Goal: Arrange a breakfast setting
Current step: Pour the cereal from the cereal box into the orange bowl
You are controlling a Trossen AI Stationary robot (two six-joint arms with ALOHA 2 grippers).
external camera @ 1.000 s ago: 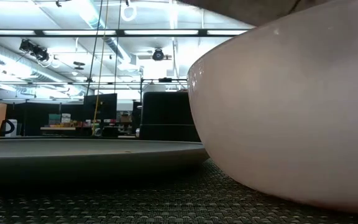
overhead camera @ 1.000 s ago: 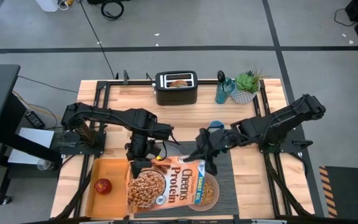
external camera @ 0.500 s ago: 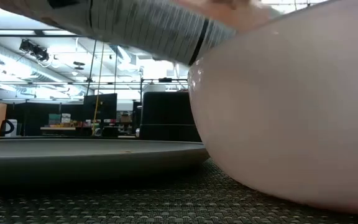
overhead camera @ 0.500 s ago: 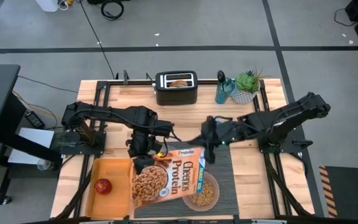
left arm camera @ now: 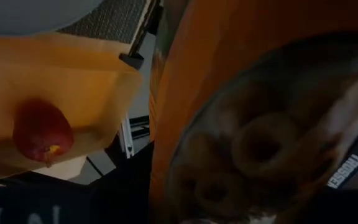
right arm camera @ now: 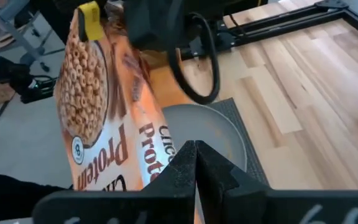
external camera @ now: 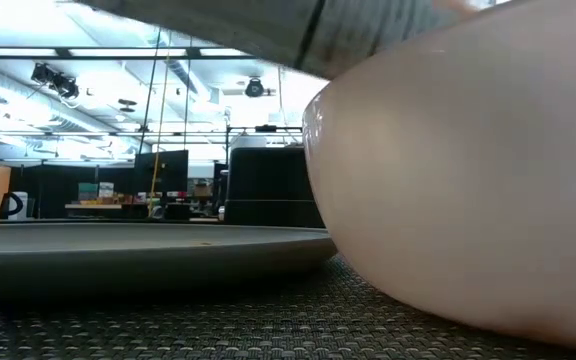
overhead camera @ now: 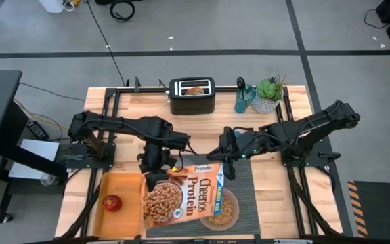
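In the high view a large cereal box (overhead camera: 183, 192) hangs tilted over the lower middle of the frame, held by the left gripper. The left gripper (overhead camera: 156, 177) is at the box's left upper corner and its jaws are closed on the box there; the right gripper (overhead camera: 226, 169) is at the box's upper right edge, and in the right wrist view its two dark fingers (right arm camera: 194, 169) are pressed together with nothing between them. Under the box lies the dark striped placemat (overhead camera: 245, 186), in the lower middle, right of the orange tray (overhead camera: 117, 186). The pinkish-tan bowl (overhead camera: 223, 211) stands on the placemat at the lower right of the box, partly covered by it, and brown cereal (overhead camera: 222, 214) is visible inside. The grey plate (right arm camera: 213, 127) is mostly hidden under the box in the high view, but the right wrist view shows it on the placemat beside the box. The red apple (overhead camera: 113, 202) lies in the orange tray at the lower left. At the top middle of the table stands the black toaster (overhead camera: 192, 95) with a bagel (overhead camera: 195, 89) in its slot. In the low view the bowl fills the right half of the frame.
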